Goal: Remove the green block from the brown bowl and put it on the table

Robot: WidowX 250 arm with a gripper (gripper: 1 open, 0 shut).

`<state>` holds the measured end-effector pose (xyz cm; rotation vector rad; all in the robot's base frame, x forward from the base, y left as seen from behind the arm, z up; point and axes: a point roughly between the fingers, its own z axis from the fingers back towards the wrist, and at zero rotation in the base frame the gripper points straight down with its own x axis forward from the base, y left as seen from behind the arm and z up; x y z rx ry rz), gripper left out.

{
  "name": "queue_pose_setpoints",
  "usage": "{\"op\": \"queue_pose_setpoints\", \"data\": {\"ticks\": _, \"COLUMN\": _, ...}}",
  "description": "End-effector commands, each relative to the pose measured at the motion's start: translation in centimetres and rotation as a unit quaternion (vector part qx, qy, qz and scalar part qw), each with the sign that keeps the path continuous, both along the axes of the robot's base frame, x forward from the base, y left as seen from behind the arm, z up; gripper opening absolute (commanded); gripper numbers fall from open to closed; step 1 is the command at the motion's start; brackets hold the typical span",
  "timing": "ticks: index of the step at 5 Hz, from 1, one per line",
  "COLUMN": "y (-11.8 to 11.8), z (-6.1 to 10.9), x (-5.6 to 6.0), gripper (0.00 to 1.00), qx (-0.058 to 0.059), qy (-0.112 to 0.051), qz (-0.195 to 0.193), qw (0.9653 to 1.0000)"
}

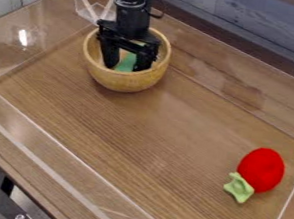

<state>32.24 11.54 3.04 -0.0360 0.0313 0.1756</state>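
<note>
The brown bowl [146,79] stands at the back left of the table [159,143]. Inside it lies the green block [120,63], partly hidden by the fingers. My gripper [124,58] points straight down into the bowl, open, with one black finger on each side of the block. Whether the fingers touch the block cannot be told.
A red toy fruit [261,168] with a pale green leaf [240,188] lies at the front right. Clear acrylic walls [37,48] run round the table's edges.
</note>
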Motion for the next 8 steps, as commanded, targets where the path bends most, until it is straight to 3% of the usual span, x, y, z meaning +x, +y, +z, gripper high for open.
{"op": "queue_pose_setpoints", "data": {"ticks": 1, "y": 0.8, "z": 1.7, "x": 1.0, "gripper": 1.00, "qx": 0.005, "qy": -0.030, "qz": 0.010, "qw": 0.9995}}
{"op": "queue_pose_setpoints", "data": {"ticks": 4, "y": 0.9, "z": 1.6, "x": 1.4, "gripper": 1.00, "qx": -0.005, "qy": -0.030, "qz": 0.019, "qw": 0.9994}}
{"op": "queue_pose_setpoints", "data": {"ticks": 5, "y": 0.9, "z": 1.1, "x": 1.5, "gripper": 1.00, "qx": -0.003, "qy": -0.028, "qz": 0.019, "qw": 0.9994}}
{"op": "queue_pose_setpoints", "data": {"ticks": 6, "y": 0.8, "z": 0.7, "x": 1.6, "gripper": 0.00, "qx": -0.003, "qy": -0.027, "qz": 0.020, "qw": 0.9994}}
{"op": "queue_pose_setpoints", "data": {"ticks": 8, "y": 0.7, "z": 1.1, "x": 1.6, "gripper": 0.00, "qx": -0.005, "qy": -0.027, "qz": 0.023, "qw": 0.9994}}
